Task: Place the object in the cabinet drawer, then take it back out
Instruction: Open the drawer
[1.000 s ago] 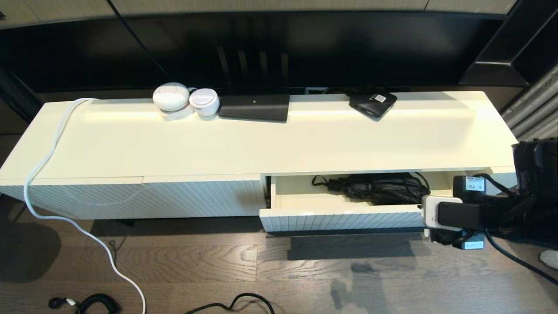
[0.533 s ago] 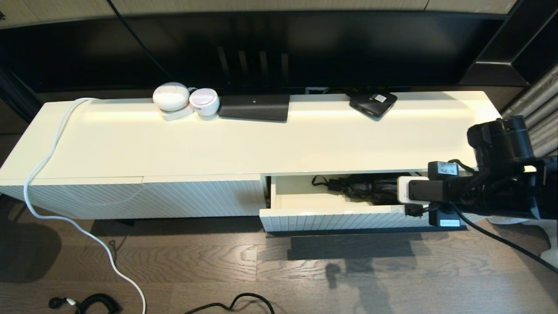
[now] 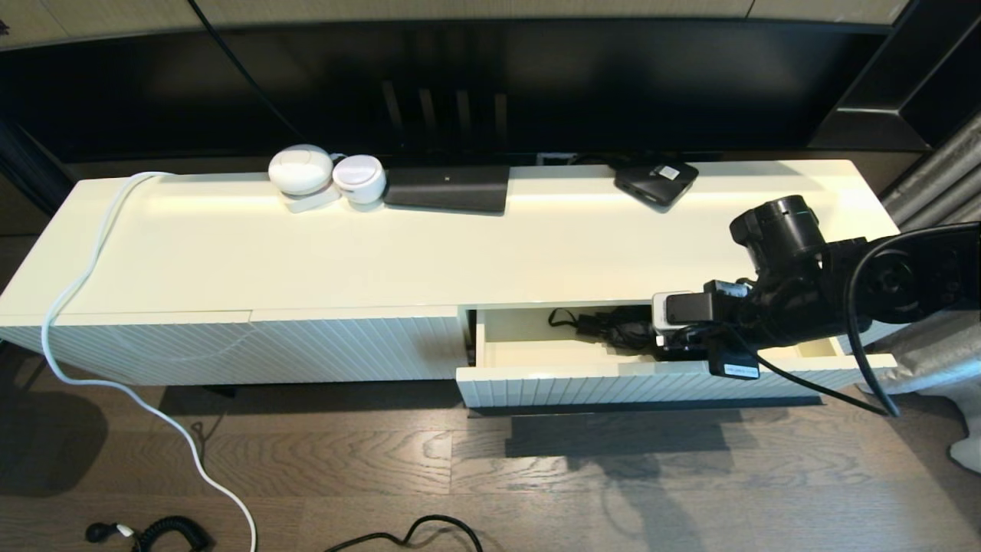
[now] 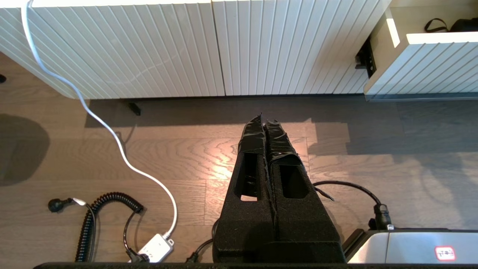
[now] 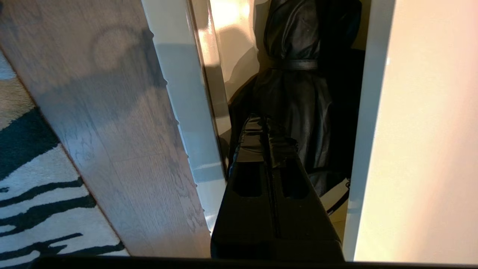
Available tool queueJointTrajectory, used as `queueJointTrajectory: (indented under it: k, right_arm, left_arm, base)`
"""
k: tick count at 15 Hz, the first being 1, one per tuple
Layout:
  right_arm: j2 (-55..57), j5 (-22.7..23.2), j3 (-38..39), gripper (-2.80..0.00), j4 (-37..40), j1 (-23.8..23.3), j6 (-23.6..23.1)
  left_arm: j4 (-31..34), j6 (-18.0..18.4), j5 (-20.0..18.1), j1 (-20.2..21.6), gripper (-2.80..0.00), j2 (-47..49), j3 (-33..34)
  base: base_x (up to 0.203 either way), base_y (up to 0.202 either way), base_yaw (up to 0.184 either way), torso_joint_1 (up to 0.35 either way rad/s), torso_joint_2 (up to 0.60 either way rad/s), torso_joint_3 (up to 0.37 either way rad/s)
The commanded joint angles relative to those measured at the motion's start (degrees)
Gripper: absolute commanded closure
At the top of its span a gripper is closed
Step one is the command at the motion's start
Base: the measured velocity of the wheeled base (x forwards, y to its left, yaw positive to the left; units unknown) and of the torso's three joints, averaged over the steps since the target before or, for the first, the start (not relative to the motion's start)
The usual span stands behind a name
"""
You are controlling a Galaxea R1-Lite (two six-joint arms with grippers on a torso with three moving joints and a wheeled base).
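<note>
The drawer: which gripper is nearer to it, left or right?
Right. The right gripper reaches into the open drawer beside the black bundle; the left gripper hangs over the floor, apart.

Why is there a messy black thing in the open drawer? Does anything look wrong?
Nothing looks broken or spilled. The cabinet drawer is partly open, with a crumpled black bundle inside. The right gripper hangs above it, shut.

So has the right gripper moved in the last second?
Yes. The right gripper has swung leftward along the open cabinet drawer, now over the black object inside.
</note>
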Motion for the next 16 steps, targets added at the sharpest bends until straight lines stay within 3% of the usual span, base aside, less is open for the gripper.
queueJointTrajectory:
  k: [1, 5, 16]
  right_arm:
    - [3.11, 0.01, -2.92, 0.0, 1.52, -0.02, -0.4]
    - [6.64, -0.11, -12.16, 0.0, 8.91, -0.59, -0.46]
    - [10.96, -0.12, -17.35, 0.0, 13.96, -1.79, -0.73]
  left_arm:
    - [-0.02, -0.03, 0.01, 0.0, 0.0, 0.0, 0.09]
    - [-0.02, -0.03, 0.01, 0.0, 0.0, 0.0, 0.0]
    - [-0.02, -0.03, 0.01, 0.03, 0.0, 0.0, 0.03]
  base:
    - [0.0, 0.0, 0.0, 0.0, 0.0, 0.0]
    - [0.0, 0.0, 0.0, 0.0, 0.0, 0.0]
    - [0.0, 0.0, 0.0, 0.0, 0.0, 0.0]
